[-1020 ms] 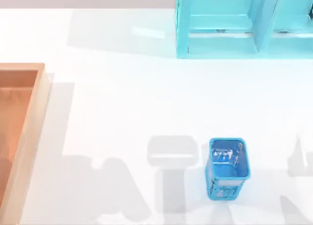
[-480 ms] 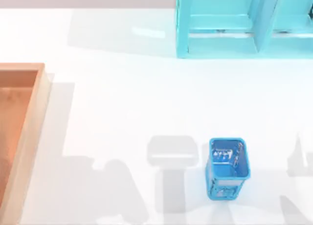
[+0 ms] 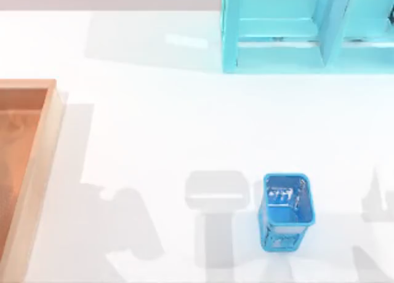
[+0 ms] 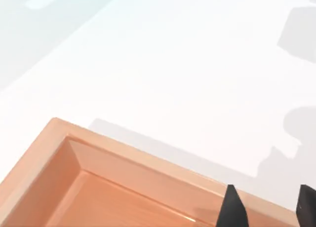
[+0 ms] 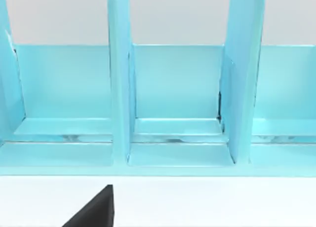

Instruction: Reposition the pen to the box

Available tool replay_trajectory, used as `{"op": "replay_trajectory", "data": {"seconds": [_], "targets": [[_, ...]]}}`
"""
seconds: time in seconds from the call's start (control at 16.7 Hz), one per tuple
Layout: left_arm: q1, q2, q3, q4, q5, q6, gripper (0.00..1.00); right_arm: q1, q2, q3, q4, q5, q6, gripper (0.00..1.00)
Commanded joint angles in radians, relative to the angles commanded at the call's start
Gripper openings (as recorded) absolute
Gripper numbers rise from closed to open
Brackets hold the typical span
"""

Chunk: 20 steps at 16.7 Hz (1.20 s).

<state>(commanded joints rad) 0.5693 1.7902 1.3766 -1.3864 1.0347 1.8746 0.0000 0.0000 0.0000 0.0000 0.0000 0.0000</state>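
Observation:
The box, a shallow wooden tray with a tan rim and an orange-brown inside, lies at the table's left edge in the top view. In the left wrist view one corner of the box is close below the camera. My left gripper hangs over the box's rim, open, with nothing between its black fingertips. The pen is out of view. My right gripper faces the cyan shelf from a short way off.
A cyan shelf unit stands at the back right, and its compartments face the right wrist camera. A small blue mesh basket stands near the front, right of centre. White table lies between box and basket.
The arm shadow on the table near the front left has pulled back toward the box. The box, the basket and the shelf have not moved.

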Motion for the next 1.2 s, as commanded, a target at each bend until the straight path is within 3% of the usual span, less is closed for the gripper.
{"op": "replay_trajectory", "data": {"seconds": [0.42,1.2], "targets": [[-0.026,-0.006,-0.061,0.069,0.009,-0.044,0.00,0.000,0.000,0.000,0.000,0.000,0.000,1.00],[-0.026,-0.006,-0.061,0.069,0.009,-0.044,0.98,0.000,0.000,0.000,0.000,0.000,0.000,1.00]]}}
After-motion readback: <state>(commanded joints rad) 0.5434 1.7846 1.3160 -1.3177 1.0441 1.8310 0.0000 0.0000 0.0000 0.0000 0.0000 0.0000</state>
